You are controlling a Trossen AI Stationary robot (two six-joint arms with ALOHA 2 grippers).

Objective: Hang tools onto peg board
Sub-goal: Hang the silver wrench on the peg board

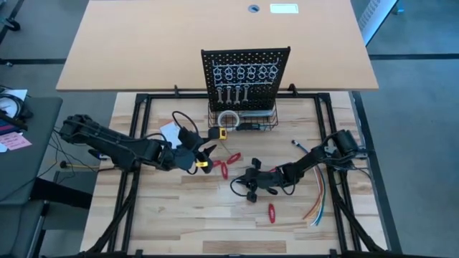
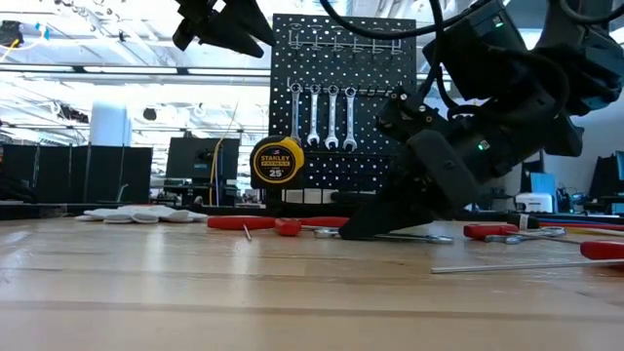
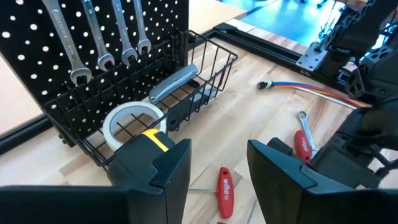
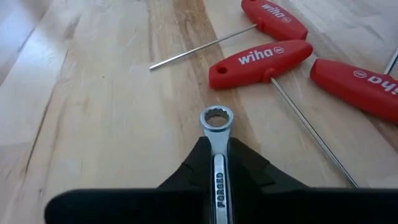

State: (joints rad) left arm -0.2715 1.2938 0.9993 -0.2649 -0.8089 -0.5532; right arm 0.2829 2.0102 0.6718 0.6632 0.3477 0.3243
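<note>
The right gripper [image 4: 216, 163] is clamped on the shank of a silver wrench [image 4: 217, 134], ring end projecting and free, apparently so it can go over a hook. It sits low near the table's [image 1: 179, 222] centre. The peg board [image 1: 245, 75] stands at the far edge with four wrenches hung; the left gripper [image 3: 219, 163], parted and empty, waits before its basket [image 3: 186, 81].

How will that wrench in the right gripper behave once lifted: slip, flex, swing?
Likely rigid: the wrench looks like forged steel. Its polished shank may slip or pivot, since the right gripper pinches it narrowly. Flat, so it shouldn't roll on the table.
</note>
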